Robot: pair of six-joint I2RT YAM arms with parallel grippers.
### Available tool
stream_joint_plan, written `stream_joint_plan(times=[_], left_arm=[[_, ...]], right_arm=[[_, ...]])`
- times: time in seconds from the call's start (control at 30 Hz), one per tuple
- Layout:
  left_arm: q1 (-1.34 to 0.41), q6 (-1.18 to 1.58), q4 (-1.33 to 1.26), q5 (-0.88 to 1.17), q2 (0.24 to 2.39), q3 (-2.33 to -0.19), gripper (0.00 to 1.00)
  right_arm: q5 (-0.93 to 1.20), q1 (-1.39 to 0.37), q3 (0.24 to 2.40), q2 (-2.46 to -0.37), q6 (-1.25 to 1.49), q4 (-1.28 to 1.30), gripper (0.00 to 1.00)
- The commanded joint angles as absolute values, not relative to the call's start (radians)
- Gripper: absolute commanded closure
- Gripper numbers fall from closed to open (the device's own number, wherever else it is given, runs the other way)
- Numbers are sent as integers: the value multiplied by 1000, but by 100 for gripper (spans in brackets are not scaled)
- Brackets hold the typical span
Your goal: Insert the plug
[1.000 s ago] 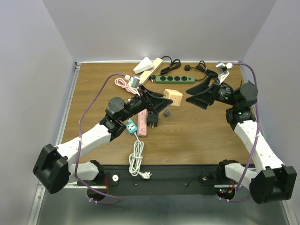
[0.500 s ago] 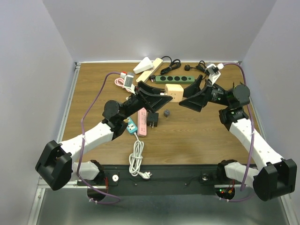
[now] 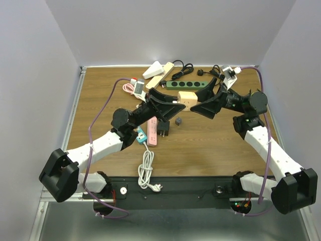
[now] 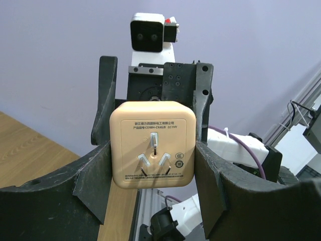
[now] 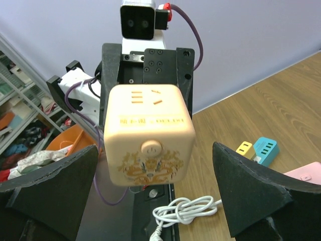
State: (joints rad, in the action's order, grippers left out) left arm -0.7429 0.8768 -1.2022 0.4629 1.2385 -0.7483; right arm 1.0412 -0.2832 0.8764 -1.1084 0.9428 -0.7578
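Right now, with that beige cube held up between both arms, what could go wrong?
The left gripper pinches the beige cube only by two sides, in the air; a nudge might twist or drop it. The open right gripper faces it closely, so the two grippers might collide.

The brown wooden counter [image 3: 100, 100] has many things on it. In the middle lie a pink power strip [image 3: 152, 131], a little blue box [image 3: 140, 135], a black plug [image 3: 163, 128] and a small grey block [image 3: 178, 121]. A white cord [image 3: 146, 168] lies bunched at the near edge. A green power strip [image 3: 189, 84], a black cord [image 3: 183, 69], a white strip [image 3: 153, 70] and a pink cord [image 3: 129, 88] lie at the back.
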Motion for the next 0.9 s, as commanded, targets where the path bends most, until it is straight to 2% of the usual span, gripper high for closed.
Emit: stream_joint_plan(times=[0.0, 0.07, 0.13, 0.17, 0.23, 0.37, 0.4, 0.43, 0.47, 0.5, 0.53, 0.57, 0.63, 0.7, 0.87], left_arm=[[-755, 884, -1308, 465, 1239, -753, 100], [-756, 884, -1316, 465, 1244, -756, 100], [-758, 884, -1316, 465, 1253, -759, 100], [-759, 884, -1316, 466, 1258, -759, 100], [-759, 885, -1319, 466, 1262, -759, 100], [-761, 882, -1301, 459, 1264, -759, 100], [-759, 873, -1266, 453, 1261, -764, 100], [-759, 867, -1244, 448, 1259, -767, 100], [-761, 859, -1223, 445, 1258, -772, 95], [-759, 848, -1195, 440, 1250, -776, 75], [-755, 830, -1137, 422, 1244, -776, 63], [-752, 816, -1106, 411, 1233, -773, 42], [-735, 772, -1002, 375, 1195, -759, 22], [-720, 740, -921, 345, 1148, -747, 13], [-672, 666, -704, 270, 1051, -678, 5]], right_arm=[[1019, -301, 931, -1115, 953, -830, 0], [1014, -304, 931, -1115, 953, -834, 2], [1014, -307, 930, -1115, 954, -836, 8], [1015, -310, 930, -1115, 954, -841, 17], [1019, -310, 925, -1114, 954, -841, 29], [1003, -311, 907, -1105, 951, -842, 96], [1000, -311, 897, -1104, 948, -841, 100], [994, -313, 897, -1104, 948, -841, 100], [983, -311, 890, -1103, 946, -841, 100], [974, -311, 887, -1103, 937, -841, 99], [951, -311, 884, -1101, 930, -838, 100], [943, -310, 881, -1100, 919, -833, 100], [930, -302, 890, -1107, 871, -801, 100], [936, -288, 919, -1121, 847, -785, 100], [980, -239, 982, -1218, 812, -770, 100]])
